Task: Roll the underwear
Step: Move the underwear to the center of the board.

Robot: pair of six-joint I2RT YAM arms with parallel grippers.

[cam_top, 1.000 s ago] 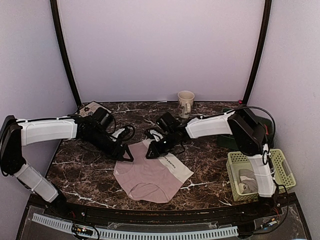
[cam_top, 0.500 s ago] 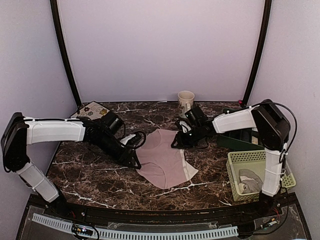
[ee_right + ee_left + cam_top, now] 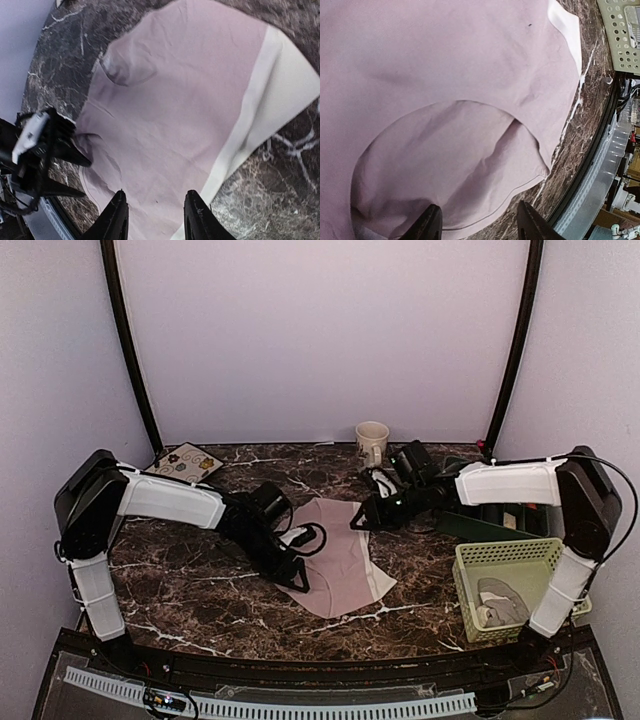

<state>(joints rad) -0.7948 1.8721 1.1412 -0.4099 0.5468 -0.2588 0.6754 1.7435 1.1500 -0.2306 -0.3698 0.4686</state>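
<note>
Underwear (image 3: pixel 335 555): dusty pink, cream band. Worktop (image 3: pixel 190 590): dark brown marble, white veining. Basket (image 3: pixel 500 552): pale green. Mug (image 3: pixel 372 437): beige.

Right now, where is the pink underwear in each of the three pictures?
Top: the underwear lies just below the centre.
Left wrist: underwear fills most of the picture.
Right wrist: underwear fills the middle.
Shared landmark: its cream band.

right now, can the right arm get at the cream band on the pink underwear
Probably yes. The right gripper, jaws open, hangs over the pink underwear, whose cream band lies bare beside it; the left gripper sits at the opposite edge.
</note>
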